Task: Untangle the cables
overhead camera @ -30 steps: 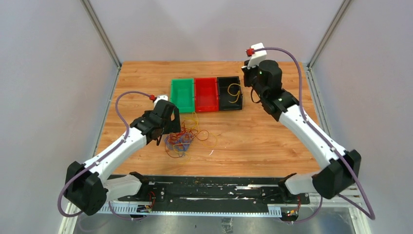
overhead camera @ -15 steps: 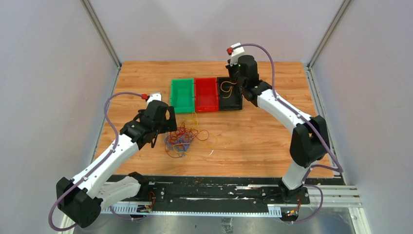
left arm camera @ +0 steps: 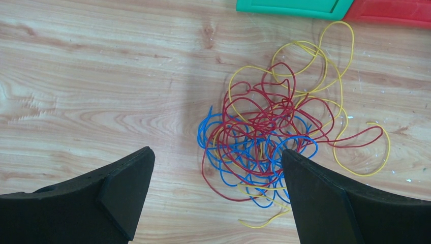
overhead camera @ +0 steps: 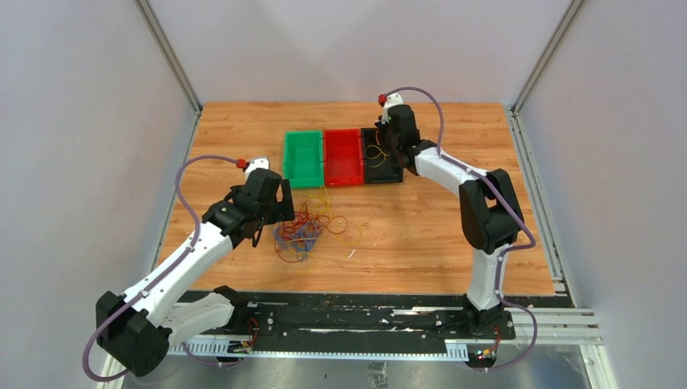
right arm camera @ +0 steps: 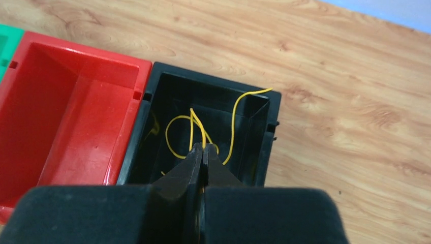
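– Left wrist view first, since that arm is nearest us: how does the left gripper [left arm camera: 216,157] stand?

– Spread wide, both black fingers [left arm camera: 127,183] well apart and gripping nothing. It hangs over the wooden table [left arm camera: 76,76].

– And the cables [left arm camera: 264,147]?

– One loose heap of red, blue and yellow loops lying on the table under that gripper, closer to its right finger. Blue sits mostly on the near side, red in the middle, and yellow reaches furthest out. I cannot follow any single strand through the knot.

– What is beyond the heap?

– Three bins in a row, touching side by side: the green bin [overhead camera: 303,158] on the left, the red bin [overhead camera: 343,156] in the middle and the black bin [overhead camera: 379,179] on the right. The outermost yellow loop comes near the green bin's front rim.

– And the other arm?

– It stretches to the far end of the row. The right gripper [right arm camera: 203,152] is over the black bin, its tips pressed together on a yellow cable [right arm camera: 233,122]. That cable's loops hang inside the black bin, with one end reaching up to a corner of the rim.
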Tool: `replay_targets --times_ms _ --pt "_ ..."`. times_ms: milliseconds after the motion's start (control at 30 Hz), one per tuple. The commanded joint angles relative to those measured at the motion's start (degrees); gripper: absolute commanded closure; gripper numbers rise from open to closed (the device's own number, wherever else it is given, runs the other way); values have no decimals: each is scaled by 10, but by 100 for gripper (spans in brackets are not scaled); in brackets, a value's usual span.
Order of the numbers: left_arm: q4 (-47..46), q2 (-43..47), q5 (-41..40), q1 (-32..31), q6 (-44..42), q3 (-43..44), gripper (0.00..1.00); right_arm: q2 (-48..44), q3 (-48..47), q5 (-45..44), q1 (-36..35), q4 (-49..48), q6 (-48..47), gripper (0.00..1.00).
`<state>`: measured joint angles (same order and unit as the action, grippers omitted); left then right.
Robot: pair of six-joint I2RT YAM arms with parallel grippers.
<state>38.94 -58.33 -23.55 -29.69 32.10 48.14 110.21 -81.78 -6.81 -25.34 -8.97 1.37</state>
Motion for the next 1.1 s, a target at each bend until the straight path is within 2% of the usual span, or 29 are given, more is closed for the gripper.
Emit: replay_targets --times_ms 0,267,367,467,600,733,900,1067 --pt "2 -5 -1 1 14 -7 0 18 8 7 3 5 30 99" --pt "1 -10 8 1 26 -9 0 60 -25 28 3 40 47 96" --pt "1 -11 10 1 27 -8 0 77 -32 56 3 49 73 100" --pt "1 -8 11 1 30 -9 0 84 -32 92 2 52 86 100" --pt "2 -5 11 1 33 -10 0 77 -30 73 2 58 80 100" --pt "2 -9 11 1 34 -9 0 61 -26 68 2 60 71 93" --pt "0 -21 16 1 30 -3 0 33 -21 39 2 69 63 74" --pt "-4 -30 22 1 30 -2 0 -9 -10 57 3 75 58 67"
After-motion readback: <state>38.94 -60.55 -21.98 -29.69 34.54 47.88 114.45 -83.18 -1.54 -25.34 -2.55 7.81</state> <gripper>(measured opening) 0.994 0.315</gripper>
